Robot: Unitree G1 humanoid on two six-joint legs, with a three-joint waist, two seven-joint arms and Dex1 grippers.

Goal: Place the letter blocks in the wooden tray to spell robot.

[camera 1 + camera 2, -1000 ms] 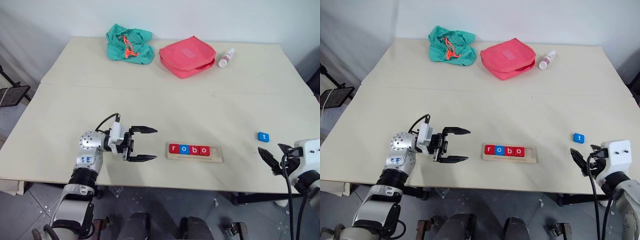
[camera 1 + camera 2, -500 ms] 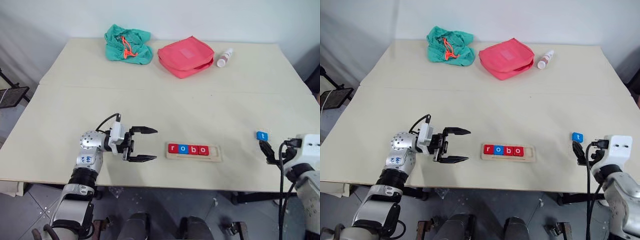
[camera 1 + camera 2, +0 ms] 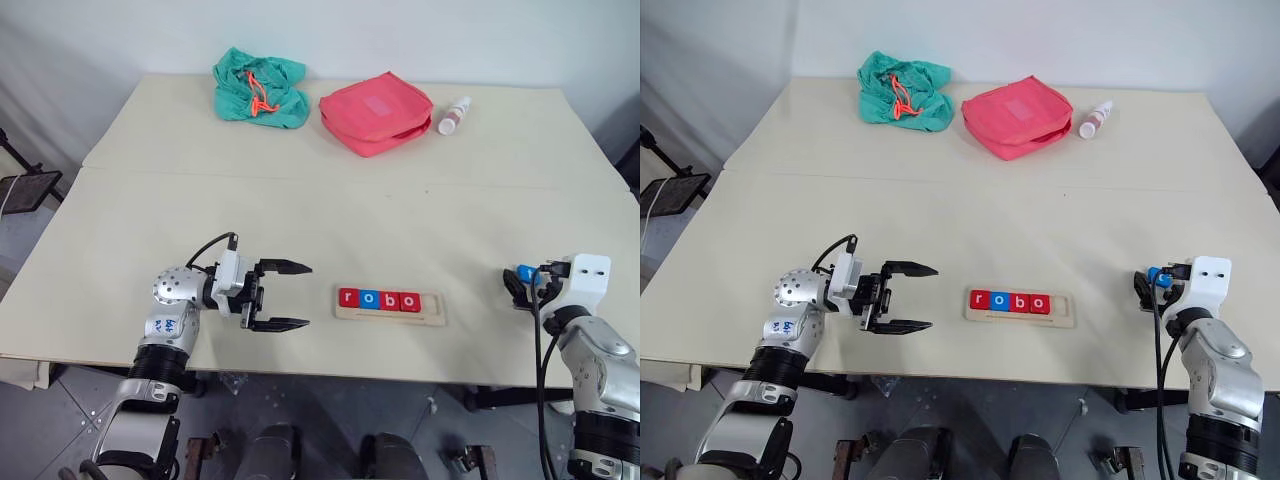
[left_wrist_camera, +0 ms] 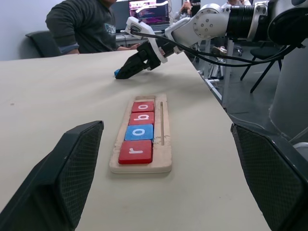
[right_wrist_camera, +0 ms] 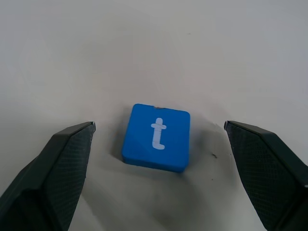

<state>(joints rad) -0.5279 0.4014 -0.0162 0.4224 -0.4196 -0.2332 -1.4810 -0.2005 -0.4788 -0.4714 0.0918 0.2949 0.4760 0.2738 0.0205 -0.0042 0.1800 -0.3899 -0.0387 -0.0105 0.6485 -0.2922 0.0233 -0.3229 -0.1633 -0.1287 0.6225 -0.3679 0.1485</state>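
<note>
The wooden tray (image 3: 433, 304) lies near the table's front edge, holding a row of letter blocks: red r (image 3: 347, 297), blue o (image 3: 367, 298), red b (image 3: 388, 299), red o (image 3: 408, 300). A blue t block (image 5: 156, 137) lies flat on the table to the tray's right. My right gripper (image 3: 517, 285) is open and low over the table. The t block sits between its fingertips (image 5: 72, 144) and touches neither. My left gripper (image 3: 308, 295) hovers open and empty to the left of the tray, pointing at it.
At the back of the table lie a green cloth bag (image 3: 258, 92), a red pouch (image 3: 375, 110) and a small bottle (image 3: 453, 115). A seam crosses the tabletop. A person (image 4: 82, 24) sits beyond the table's right end, seen in the left wrist view.
My right gripper has moved forward from the table's front edge and now straddles the t block. The left gripper, tray and blocks have stayed put.
</note>
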